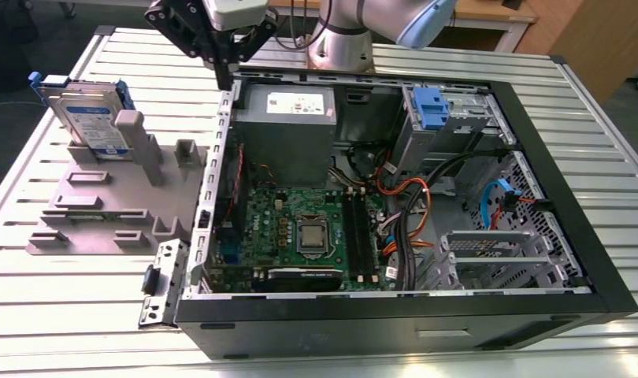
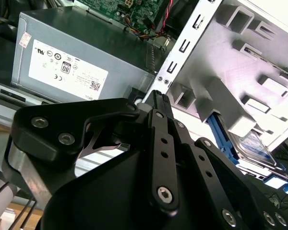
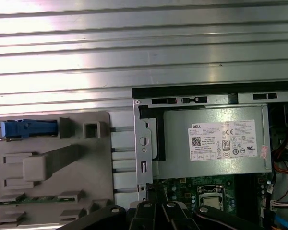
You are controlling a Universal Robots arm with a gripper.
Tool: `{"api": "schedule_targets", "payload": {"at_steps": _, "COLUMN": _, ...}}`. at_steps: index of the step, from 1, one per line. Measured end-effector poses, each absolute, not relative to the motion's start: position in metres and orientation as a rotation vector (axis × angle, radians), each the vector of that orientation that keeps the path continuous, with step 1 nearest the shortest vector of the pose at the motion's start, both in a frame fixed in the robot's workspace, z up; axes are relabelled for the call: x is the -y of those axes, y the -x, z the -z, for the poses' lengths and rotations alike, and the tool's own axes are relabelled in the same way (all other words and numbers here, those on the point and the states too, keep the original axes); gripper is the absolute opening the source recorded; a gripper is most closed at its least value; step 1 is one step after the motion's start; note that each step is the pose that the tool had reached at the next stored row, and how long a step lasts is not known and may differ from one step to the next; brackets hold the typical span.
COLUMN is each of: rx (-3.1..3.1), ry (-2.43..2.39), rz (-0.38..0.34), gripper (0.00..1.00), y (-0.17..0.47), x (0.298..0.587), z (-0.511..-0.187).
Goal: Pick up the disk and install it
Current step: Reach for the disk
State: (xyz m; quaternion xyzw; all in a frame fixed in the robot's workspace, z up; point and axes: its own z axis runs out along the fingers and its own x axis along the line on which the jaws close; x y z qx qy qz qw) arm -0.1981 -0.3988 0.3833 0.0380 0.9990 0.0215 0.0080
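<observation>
The disk [image 1: 90,118] is a silver drive with a white-and-blue label in a blue carrier. It stands on edge in a slot at the far end of a grey holder plate [image 1: 88,209], at the exterior view's left. In the first wrist view the disk [image 3: 28,128] shows edge-on as a blue strip; in the second wrist view the disk [image 2: 253,143] lies beyond the black linkage. My gripper [image 1: 224,77] hangs above the case's rear corner, to the right of the disk and apart from it. Its fingers [image 2: 158,98] are shut together with nothing between them.
An open black computer case [image 1: 571,197] lies on the slatted metal table [image 1: 77,307]. Inside are a grey power-supply box [image 1: 287,118], the motherboard [image 1: 298,228], cables, and a blue bracket [image 1: 429,106] in the drive bay. The arm's base [image 1: 340,47] stands behind the case.
</observation>
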Motion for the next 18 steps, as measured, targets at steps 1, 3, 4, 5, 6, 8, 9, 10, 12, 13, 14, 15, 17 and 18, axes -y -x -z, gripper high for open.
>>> {"api": "schedule_targets", "payload": {"at_steps": 1, "rx": -3.123, "ry": -0.119, "rz": -0.067, "gripper": 0.11, "y": 0.1983, "x": 0.3988, "z": -0.3832}}
{"api": "schedule_targets", "payload": {"at_steps": 3, "rx": -3.123, "ry": -0.119, "rz": -0.067, "gripper": 0.11, "y": 0.1988, "x": 0.3988, "z": -0.3832}}
{"api": "schedule_targets", "payload": {"at_steps": 4, "rx": -3.123, "ry": -0.119, "rz": -0.067, "gripper": 0.11, "y": 0.1991, "x": 0.3987, "z": -0.3831}}
{"api": "schedule_targets", "payload": {"at_steps": 5, "rx": -3.123, "ry": -0.119, "rz": -0.067, "gripper": 0.11, "y": 0.1994, "x": 0.3987, "z": -0.3831}}
{"api": "schedule_targets", "payload": {"at_steps": 6, "rx": -3.123, "ry": -0.119, "rz": -0.067, "gripper": 0.11, "y": 0.1996, "x": 0.3987, "z": -0.3831}}
{"api": "schedule_targets", "payload": {"at_steps": 8, "rx": -3.123, "ry": -0.119, "rz": -0.067, "gripper": 0.11, "y": 0.2, "x": 0.3988, "z": -0.383}}
{"api": "schedule_targets", "payload": {"at_steps": 9, "rx": -3.123, "ry": -0.119, "rz": -0.067, "gripper": 0.11, "y": 0.2002, "x": 0.3988, "z": -0.383}}
{"api": "schedule_targets", "payload": {"at_steps": 10, "rx": -3.123, "ry": -0.119, "rz": -0.067, "gripper": 0.11, "y": 0.2005, "x": 0.3987, "z": -0.3829}}
{"api": "schedule_targets", "payload": {"at_steps": 12, "rx": -3.123, "ry": -0.119, "rz": -0.067, "gripper": 0.11, "y": 0.201, "x": 0.3988, "z": -0.3828}}
{"api": "schedule_targets", "payload": {"at_steps": 13, "rx": -3.123, "ry": -0.119, "rz": -0.067, "gripper": 0.11, "y": 0.2011, "x": 0.3987, "z": -0.3828}}
{"api": "schedule_targets", "payload": {"at_steps": 14, "rx": -3.123, "ry": -0.119, "rz": -0.067, "gripper": 0.11, "y": 0.2013, "x": 0.3988, "z": -0.3828}}
{"api": "schedule_targets", "payload": {"at_steps": 15, "rx": -3.123, "ry": -0.119, "rz": -0.067, "gripper": 0.11, "y": 0.2015, "x": 0.3987, "z": -0.3828}}
{"api": "schedule_targets", "payload": {"at_steps": 17, "rx": -3.123, "ry": -0.119, "rz": -0.067, "gripper": 0.11, "y": 0.2019, "x": 0.3987, "z": -0.3827}}
{"api": "schedule_targets", "payload": {"at_steps": 18, "rx": -3.123, "ry": -0.119, "rz": -0.067, "gripper": 0.11, "y": 0.2021, "x": 0.3987, "z": -0.3827}}
